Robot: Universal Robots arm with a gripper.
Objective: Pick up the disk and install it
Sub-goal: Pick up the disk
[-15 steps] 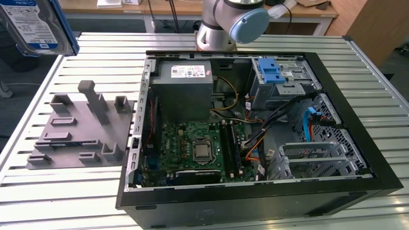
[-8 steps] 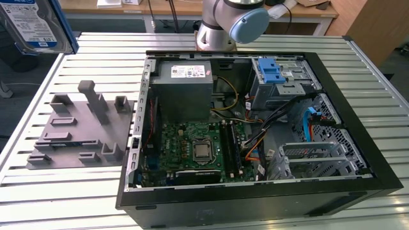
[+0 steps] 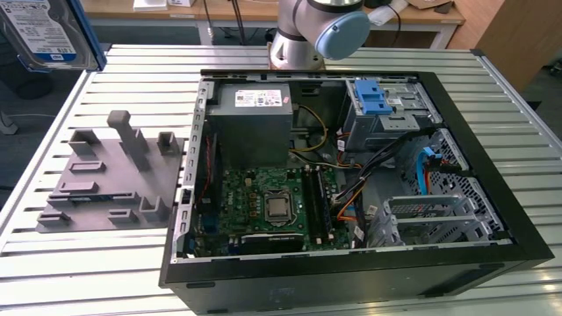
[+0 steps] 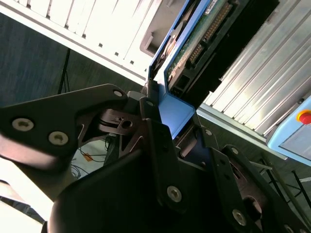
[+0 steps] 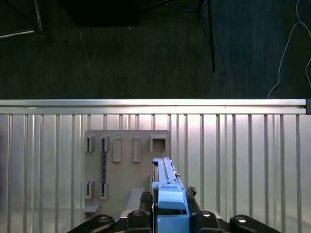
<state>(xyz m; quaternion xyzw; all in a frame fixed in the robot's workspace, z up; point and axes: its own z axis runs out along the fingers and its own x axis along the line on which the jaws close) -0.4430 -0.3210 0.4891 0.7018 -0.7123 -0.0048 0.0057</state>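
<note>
Silver metal disk (image 3: 44, 26) w/ blue plastic rails (image 5: 171, 206); ribbed bare-metal table (image 3: 88, 263); matt grey fixture plate (image 3: 97, 191).

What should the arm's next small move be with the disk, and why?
Probably carry it toward the open computer case: the gripper is shut on the disk, which hangs above the grey fixture, off to the exterior view's left of the case.

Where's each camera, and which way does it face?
Exterior view: off the arm, high, looking down on the open black computer case; the arm's grey-and-blue joint shows.
First wrist view: on the wrist, looking down past the black gripper at the grey fixture plate.
Second wrist view: behind the gripper's linkage, facing the silver blue-railed hard disk.
Shared: both wrist views show the gripper holding the disk.
</note>
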